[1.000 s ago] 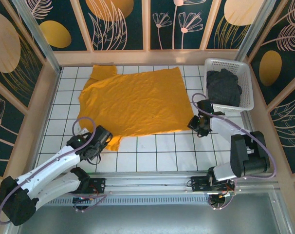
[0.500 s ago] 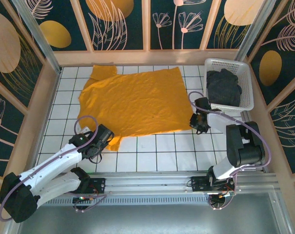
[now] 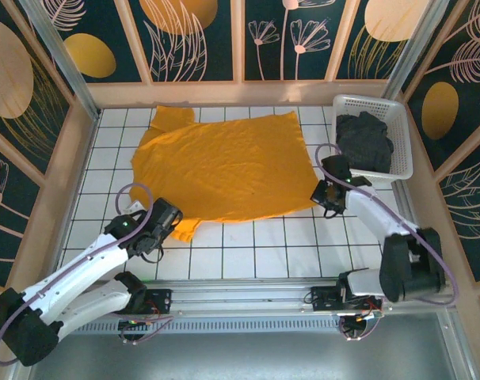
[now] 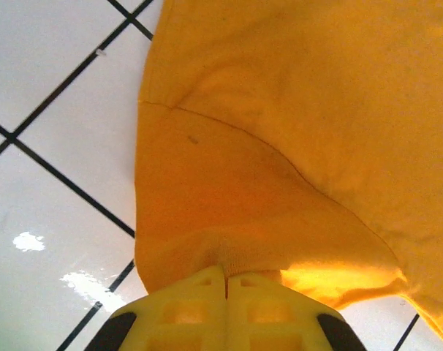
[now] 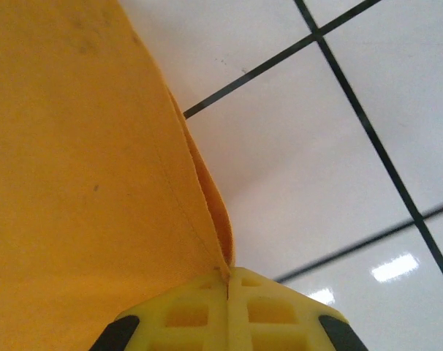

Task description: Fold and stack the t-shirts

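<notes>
While both of my grippers pinch the near edge of the mustard shirt (image 3: 224, 162), the danger lies in how little cloth each one holds. My left gripper (image 4: 226, 274) is clamped on the sleeve hem at the near left corner. My right gripper (image 5: 227, 276) is clamped on only the very rim of the hem at the near right corner. The mustard shirt lies spread on the white tiled table (image 3: 272, 241). The dark shirt (image 3: 365, 142) sits crumpled in the white basket (image 3: 367, 100), far right. If I lift unevenly, the right hem could slip free, or the cloth could bunch and fold crooked.
</notes>
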